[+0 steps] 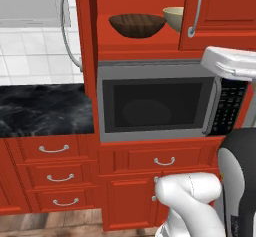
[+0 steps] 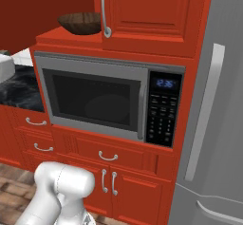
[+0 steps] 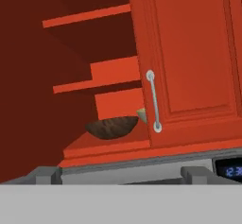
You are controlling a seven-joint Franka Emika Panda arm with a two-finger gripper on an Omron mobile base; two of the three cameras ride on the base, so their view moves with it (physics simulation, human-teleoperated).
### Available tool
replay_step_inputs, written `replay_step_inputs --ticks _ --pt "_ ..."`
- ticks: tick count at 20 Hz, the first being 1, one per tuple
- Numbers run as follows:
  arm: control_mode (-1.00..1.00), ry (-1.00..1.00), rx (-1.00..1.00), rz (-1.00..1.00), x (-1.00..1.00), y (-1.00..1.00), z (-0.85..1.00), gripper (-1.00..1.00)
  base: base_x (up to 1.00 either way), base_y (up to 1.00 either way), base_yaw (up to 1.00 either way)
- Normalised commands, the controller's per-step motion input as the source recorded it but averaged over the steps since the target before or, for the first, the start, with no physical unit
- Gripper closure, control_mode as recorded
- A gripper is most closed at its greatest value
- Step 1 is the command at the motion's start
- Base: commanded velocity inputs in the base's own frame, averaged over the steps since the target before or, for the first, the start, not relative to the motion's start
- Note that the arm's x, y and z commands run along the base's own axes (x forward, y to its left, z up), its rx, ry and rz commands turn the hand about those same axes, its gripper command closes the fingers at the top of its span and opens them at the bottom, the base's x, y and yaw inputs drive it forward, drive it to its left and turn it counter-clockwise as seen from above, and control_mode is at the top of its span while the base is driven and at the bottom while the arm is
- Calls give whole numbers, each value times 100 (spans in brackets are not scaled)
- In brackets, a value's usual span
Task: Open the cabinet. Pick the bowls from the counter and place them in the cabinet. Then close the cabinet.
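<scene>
**Ana:** Look at the upper left of the left base view. The open door [image 1: 75,26] of the cabinet [image 1: 145,56] swings out there, past the black counter [image 1: 45,108]. The arm could bump it.

**Ben:** And the bowls?

**Ana:** Both sit on the bottom shelf, top middle of that view. The brown bowl [image 1: 137,24] is in front and the pale bowl [image 1: 174,17] peeks out just beside it, partly behind the shut right door [image 1: 225,11].

**Ben:** What about the gripper [image 3: 122,180]?

**Ana:** Its two tips stand wide apart at the bottom of the hand view, holding nothing.

**Ben:** So the left door needs closing.

**Ana:** Yes. If it swings too fast, I think it could bounce back open. The brown bowl sits near the shelf edge, so the door might knock it.
</scene>
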Motion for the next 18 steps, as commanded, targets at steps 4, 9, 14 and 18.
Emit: replay_step_inputs --ticks 4,9,14,18 --pt "-100 1 -20 -5 -27 55 0 -100 0 0 0" --pt "-100 3 -13 -3 -42 48 -5 -100 0 0 0" --pt "-100 0 3 0 -43 39 -15 -100 0 0 0" --pt "-100 0 3 0 -12 44 -20 -100 0 0 0"
